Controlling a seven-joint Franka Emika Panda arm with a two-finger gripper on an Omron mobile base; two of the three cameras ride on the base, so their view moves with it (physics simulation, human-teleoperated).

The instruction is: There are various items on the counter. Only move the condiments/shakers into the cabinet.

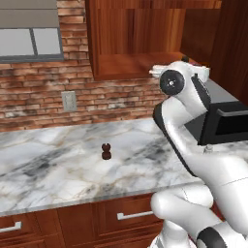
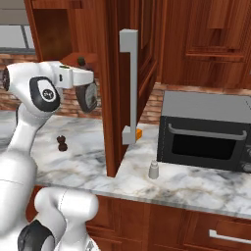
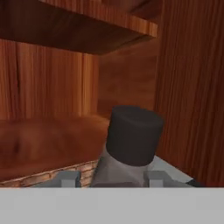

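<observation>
The tall dark bottle (image 3: 131, 144) sits between the jaws, its black cap rising at the centre of the hand view with the grey neck below it, a finger pad (image 3: 65, 178) on either side. The jaws are pinched on it. The gripper (image 2: 81, 63) is raised to the mouth of the red-brown cabinet (image 1: 131, 65), and the cap pokes up just above the hand in the right base view. In the hand view the cabinet's shelf floor lies at nine o'clock of the bottle, its open door at three o'clock and the underside of an upper board at twelve.

Two shakers are not yet moved. The small dark brown pepper mill (image 1: 106, 151) stands alone on the counter (image 1: 48, 164), well apart from the arm, below the cabinet in the left base view. The pale grey shaker (image 2: 154, 170) stands on the counter in front of the black microwave (image 2: 206, 132), at its seven o'clock in the right base view. The orange wedge (image 2: 139, 134) lies behind the open cabinet door's grey handle (image 2: 129, 88) and should stay where it is.

The step in hand looks like delivering the first item. The next move calls for carrying the bottle further in over the shelf, lowering it until its base rests flat, and only then spreading the jaws; releasing it tilted or near the edge could tip it out.
</observation>
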